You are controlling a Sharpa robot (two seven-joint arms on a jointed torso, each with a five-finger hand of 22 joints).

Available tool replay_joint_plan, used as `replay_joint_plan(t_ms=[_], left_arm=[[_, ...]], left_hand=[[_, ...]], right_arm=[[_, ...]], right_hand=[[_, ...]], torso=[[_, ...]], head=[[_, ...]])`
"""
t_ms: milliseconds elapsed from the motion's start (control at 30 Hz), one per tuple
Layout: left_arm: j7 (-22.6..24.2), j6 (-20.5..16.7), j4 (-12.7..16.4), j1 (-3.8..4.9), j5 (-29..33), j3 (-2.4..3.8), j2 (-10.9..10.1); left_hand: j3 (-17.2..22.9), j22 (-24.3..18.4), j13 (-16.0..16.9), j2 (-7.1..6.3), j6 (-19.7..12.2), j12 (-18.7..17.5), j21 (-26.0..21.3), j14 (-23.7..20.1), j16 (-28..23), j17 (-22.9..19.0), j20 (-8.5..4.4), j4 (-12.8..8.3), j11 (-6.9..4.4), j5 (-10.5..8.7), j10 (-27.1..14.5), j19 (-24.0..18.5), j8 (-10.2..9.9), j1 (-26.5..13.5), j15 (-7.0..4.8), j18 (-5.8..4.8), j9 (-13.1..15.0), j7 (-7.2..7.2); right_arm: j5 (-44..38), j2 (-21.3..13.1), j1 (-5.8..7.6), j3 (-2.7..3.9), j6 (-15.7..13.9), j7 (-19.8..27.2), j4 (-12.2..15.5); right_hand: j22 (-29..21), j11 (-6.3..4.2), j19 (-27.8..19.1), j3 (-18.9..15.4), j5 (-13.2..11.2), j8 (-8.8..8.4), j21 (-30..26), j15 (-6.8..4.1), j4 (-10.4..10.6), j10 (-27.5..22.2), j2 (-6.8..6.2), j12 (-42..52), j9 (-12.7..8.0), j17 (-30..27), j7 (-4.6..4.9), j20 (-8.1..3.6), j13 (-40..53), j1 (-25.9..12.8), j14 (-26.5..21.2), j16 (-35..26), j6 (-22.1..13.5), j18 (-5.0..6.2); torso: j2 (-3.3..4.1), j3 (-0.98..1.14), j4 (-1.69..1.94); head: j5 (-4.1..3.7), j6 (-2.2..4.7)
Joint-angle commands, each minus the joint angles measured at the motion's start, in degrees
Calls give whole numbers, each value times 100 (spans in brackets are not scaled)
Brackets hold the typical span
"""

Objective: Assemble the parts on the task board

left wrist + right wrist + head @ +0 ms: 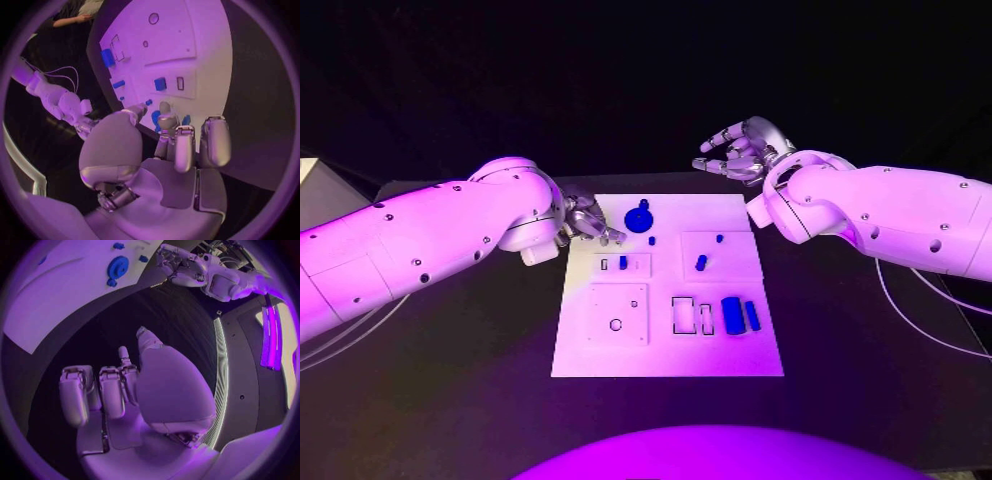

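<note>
Head view: small blue parts (731,314) dot white task board (733,360); both hands empty, fingers apart.

The left hand (589,222) hides the task board (733,350) edge beneath it

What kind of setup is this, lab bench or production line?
Most likely a robotics lab or demo bench: a lone white task board with small blue parts on a black table, dark surroundings, no conveyor or fixtures.

The head camera looks steeply down on the black bench (473,420) and white rectangular task board (668,360). Each wrist camera sits close behind its own silver hand; all three share the board's far end.
</note>
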Motion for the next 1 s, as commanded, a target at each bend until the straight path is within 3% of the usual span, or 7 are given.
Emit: replay_joint_plan(t_ms=[33, 167, 267, 367, 733, 1000], left_arm=[[123, -3, 4, 55, 301, 73, -58], [197, 53, -124, 133, 437, 189, -110], [267, 62, -305, 164, 480, 226, -85], [345, 62, -518, 179, 451, 243, -24], [503, 147, -1259, 189, 169, 237, 334], [391, 456, -1647, 184, 134, 155, 570]], left_hand=[[23, -108, -223, 14, -112, -152, -80, 512, -82, 1278, 26, 2, 31, 41, -198, -102, -46, 135, 71, 13, 7, 33], [29, -279, -740, -1, -363, -510, -180, 413, -214, 1069, 93, 17, 138, 39, -655, -236, -151, 219, 162, 49, -17, 154], [40, -416, -1157, 6, -584, -794, -259, 348, -293, 942, 172, 16, 252, 38, -1027, -340, -375, 254, 260, 78, -180, 285], [45, -422, -1353, 3, -775, -899, -272, 334, -300, 922, 246, 17, 346, 39, -1237, -350, -572, 314, 343, 81, -350, 393], [48, -271, -1214, 15, -739, -754, -195, 393, -220, 1042, 283, 15, 368, 36, -1133, -243, -605, 359, 369, 50, -440, 410], [7, -205, -1148, 43, -599, -650, -156, 421, -182, 1092, 290, 34, 349, 24, -1061, -194, -546, 286, 360, 40, -492, 382]], right_arm=[[-23, 0, -5, 0, 85, 68, -14], [-21, 0, -6, -1, 91, 69, -35], [-20, 0, -6, -1, 93, 71, -46], [-19, 0, -7, -1, 95, 73, -55], [-18, 11, -7, -1, 98, 81, -61], [-21, 2, -7, -1, 94, 82, -35]], right_hand=[[1232, -1, 426, 21, -8, 21, -28, -34, 1, -32, 2, -35, -5, 948, 8, -11, 889, -58, 454, -34, -35, 62], [1232, -1, 426, 21, -8, 21, -28, -34, 1, -32, 2, -35, -5, 948, 8, -11, 889, -58, 454, -34, -35, 62], [1232, -1, 426, 21, -8, 21, -28, -34, 1, -32, 2, -35, -5, 948, 8, -11, 889, -58, 454, -34, -35, 62], [1232, -1, 426, 21, -8, 21, -28, -34, 1, -32, 2, -35, -5, 948, 8, -11, 889, -58, 454, -34, -35, 62], [1233, 0, 426, 26, -29, 30, -28, -33, -2, -33, 3, -36, -6, 948, 9, -10, 886, -77, 454, -35, -48, 61], [1233, 0, 426, 26, -29, 30, -28, -33, -2, -33, 3, -36, -6, 948, 9, -10, 886, -77, 454, -35, -48, 61]], torso=[[4, 2, -1], [9, 1, 3], [9, -2, 6], [23, -6, 2], [67, -19, -10], [114, -29, -15]], head=[[4, 49], [13, 97], [29, 130], [46, 169], [103, 224], [126, 225]])
